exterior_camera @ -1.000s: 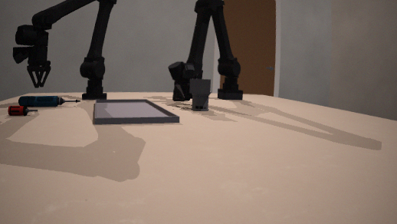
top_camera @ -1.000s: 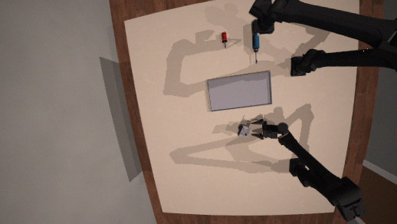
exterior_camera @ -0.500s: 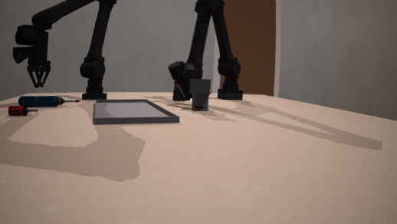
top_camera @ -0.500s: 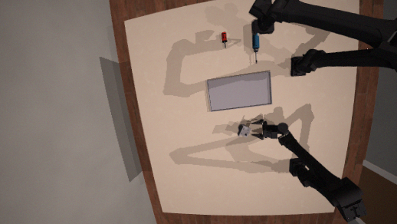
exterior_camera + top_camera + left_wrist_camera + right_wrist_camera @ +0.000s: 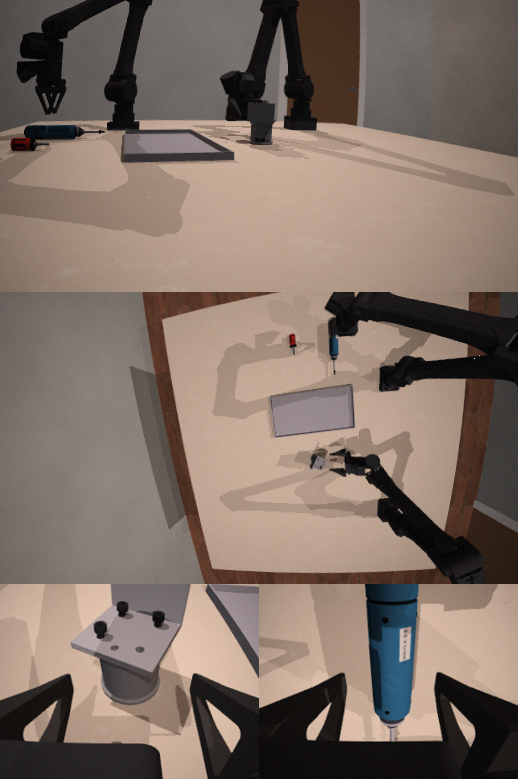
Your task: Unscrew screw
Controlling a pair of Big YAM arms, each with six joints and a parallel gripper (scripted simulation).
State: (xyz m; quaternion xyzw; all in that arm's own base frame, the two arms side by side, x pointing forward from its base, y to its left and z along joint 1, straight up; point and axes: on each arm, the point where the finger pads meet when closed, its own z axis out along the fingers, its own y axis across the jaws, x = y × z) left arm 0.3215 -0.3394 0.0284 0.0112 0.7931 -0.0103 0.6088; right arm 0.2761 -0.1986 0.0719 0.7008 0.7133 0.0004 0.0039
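Left gripper [image 5: 336,462] [image 5: 244,111] [image 5: 131,676] stands open, reaching toward nine o'clock from above; right gripper [image 5: 343,328] [image 5: 51,111] [image 5: 391,675], fingers apart, points to six o'clock in the exterior view.

Walls [image 5: 75,417] [image 5: 200,60], grey, plain. Door [image 5: 327,60], brown, pale frame, handle at one side. Table [image 5: 240,542] [image 5: 300,225], pale top, reddish-brown wooden border. Floor [image 5: 502,542], grey. Light dim, casting shadows across the tabletop.
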